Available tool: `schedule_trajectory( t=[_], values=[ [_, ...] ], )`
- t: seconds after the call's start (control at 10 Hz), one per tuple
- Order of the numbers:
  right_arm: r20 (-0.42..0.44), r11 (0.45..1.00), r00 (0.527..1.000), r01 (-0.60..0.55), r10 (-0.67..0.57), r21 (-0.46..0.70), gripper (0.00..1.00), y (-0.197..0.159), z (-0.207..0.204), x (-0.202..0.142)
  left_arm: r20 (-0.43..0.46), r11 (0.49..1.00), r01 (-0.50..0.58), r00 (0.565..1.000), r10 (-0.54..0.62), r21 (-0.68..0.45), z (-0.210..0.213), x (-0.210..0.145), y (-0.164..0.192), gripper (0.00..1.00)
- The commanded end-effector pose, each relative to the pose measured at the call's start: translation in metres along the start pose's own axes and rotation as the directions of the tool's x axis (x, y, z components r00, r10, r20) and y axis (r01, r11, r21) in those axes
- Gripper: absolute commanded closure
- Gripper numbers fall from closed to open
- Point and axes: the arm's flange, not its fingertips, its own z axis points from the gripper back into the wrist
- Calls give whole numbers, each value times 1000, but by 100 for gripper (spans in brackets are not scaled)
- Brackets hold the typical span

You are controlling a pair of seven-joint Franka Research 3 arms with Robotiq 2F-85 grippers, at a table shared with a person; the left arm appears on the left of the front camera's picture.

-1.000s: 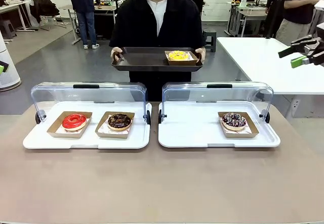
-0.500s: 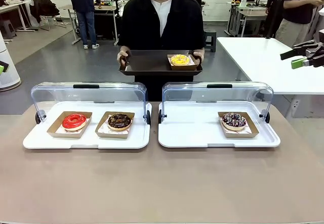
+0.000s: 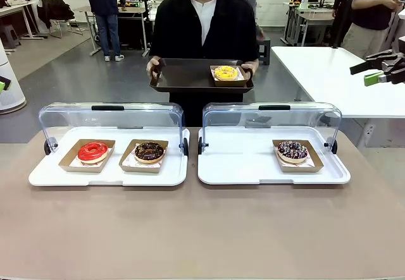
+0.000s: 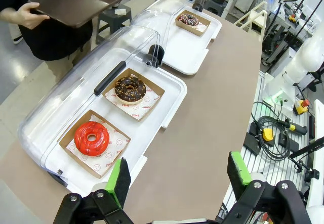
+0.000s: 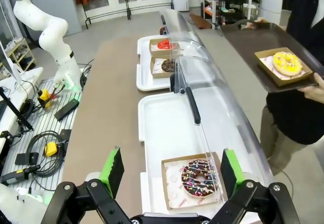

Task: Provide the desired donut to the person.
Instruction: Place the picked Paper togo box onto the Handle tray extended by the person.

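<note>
left white tray (image 3: 38,177): red-glazed donut (image 3: 93,151), chocolate donut (image 3: 149,151) | right white tray (image 3: 247,174): dark sprinkled donut (image 3: 292,150) | brown tray (image 3: 183,74): yellow donut (image 3: 225,72) | left gripper (image 4: 179,172), right gripper (image 5: 172,166): spread wide, empty

The person (image 3: 202,27), in a black short-sleeved shirt over a white tee, stands at upper centre of the front view and holds a dark serving tray (image 3: 183,76) level in both hands. On the tray's right part a yellow-iced donut (image 3: 225,73) lies flat in a cardboard boat (image 3: 228,83). At lower left lie a red-glazed donut (image 3: 93,152) and, just right of it, a chocolate donut (image 3: 149,152). Right of centre lies a sprinkled donut (image 3: 292,150). Each of the three lies flat in its own cardboard boat.
</note>
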Motion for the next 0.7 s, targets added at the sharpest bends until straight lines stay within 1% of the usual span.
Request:
schedule_trajectory(
  t=[0.0, 0.6],
  values=[
    [-1, 1000, 1000, 9, -9, -5, 0, 0, 0, -1, 9, 1000, 3, 1000, -3, -4, 1, 0, 0, 0],
    [-1, 1000, 1000, 9, -9, -5, 0, 0, 0, -1, 9, 1000, 3, 1000, -3, -4, 1, 0, 0, 0]
  ],
)
